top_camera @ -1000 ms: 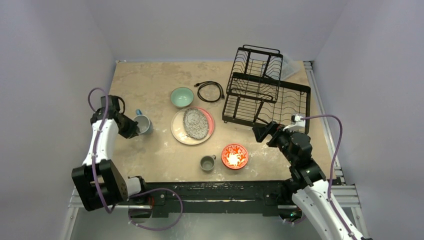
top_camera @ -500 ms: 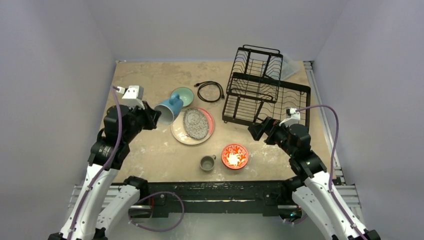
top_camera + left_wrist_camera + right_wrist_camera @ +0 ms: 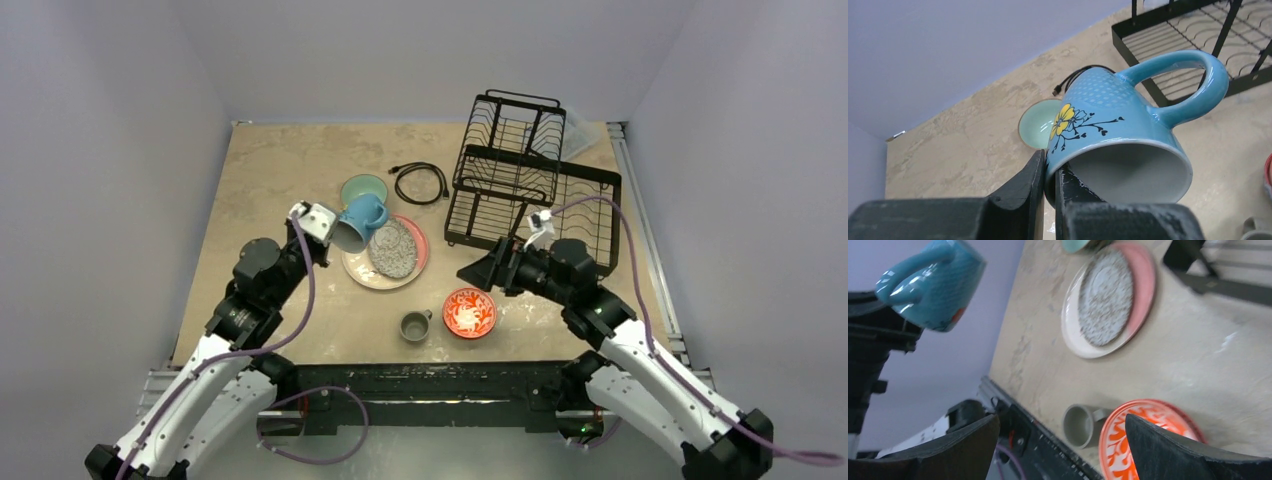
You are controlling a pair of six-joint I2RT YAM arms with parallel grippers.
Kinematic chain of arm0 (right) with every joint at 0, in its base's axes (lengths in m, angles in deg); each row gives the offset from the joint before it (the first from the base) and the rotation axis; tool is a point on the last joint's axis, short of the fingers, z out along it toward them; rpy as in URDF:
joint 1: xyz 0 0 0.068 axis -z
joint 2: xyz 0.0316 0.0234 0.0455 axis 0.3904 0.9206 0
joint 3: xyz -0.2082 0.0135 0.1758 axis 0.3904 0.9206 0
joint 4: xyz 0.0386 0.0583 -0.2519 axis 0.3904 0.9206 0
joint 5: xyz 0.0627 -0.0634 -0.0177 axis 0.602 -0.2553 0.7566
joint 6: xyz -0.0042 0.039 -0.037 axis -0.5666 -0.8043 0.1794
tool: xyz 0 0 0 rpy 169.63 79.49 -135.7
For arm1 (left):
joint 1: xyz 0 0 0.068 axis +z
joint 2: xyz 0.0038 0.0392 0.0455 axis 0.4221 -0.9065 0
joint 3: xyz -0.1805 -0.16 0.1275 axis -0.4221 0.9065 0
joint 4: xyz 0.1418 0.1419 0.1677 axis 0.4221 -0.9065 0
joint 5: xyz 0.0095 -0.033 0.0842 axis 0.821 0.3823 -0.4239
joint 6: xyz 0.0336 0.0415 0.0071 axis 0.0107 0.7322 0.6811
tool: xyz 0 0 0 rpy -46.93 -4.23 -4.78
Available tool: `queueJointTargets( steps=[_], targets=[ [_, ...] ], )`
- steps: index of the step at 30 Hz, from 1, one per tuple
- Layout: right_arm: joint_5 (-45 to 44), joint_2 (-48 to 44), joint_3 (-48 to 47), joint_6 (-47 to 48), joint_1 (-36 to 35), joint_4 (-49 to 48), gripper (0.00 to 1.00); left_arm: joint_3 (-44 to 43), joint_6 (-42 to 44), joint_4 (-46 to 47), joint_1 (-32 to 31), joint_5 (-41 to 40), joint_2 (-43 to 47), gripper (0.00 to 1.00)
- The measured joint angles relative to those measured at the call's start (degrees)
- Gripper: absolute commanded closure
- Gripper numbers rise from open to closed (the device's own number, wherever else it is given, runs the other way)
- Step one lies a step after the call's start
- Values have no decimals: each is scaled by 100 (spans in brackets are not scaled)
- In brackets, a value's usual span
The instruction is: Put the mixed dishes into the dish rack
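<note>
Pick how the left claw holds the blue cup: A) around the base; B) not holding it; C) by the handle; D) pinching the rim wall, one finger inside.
D: the left claw grips the blue cup at its rim, one finger inside the mouth, handle free.

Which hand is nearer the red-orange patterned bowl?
Right. The right hand hangs open just beyond the red-orange patterned bowl; the left hand, gripping the blue cup, is far to its left.

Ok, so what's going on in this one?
The left jaws are shut on the rim of the blue cup, holding it tilted in the air near the teal bowl. The right jaws are open and empty, hovering by the red-orange bowl and grey mug. The dish rack holds no dishes yet.
</note>
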Motion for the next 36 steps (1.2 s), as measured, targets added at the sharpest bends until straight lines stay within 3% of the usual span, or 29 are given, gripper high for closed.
queueJointTargets(
  steps=[6,15,25,32,36],
  targets=[
    [-444,988,-507,-894,-1515,-391,1,295,719,24,-339,-151,-101,100],
    [-407,2677,-1683,-2378,-2262,-1784,4,723,1189,494,-409,260,87,100],
    [-400,2861,-1886,-3440,-2391,-2277,17,1130,1569,807,-573,752,369,100],
    [-437,2876,-1910,-3781,-2398,-2142,18,1235,1613,1043,-595,778,645,100],
    [-503,2859,-1902,-3829,-2398,-1978,29,1239,1609,1169,-605,811,752,100]
  ],
)
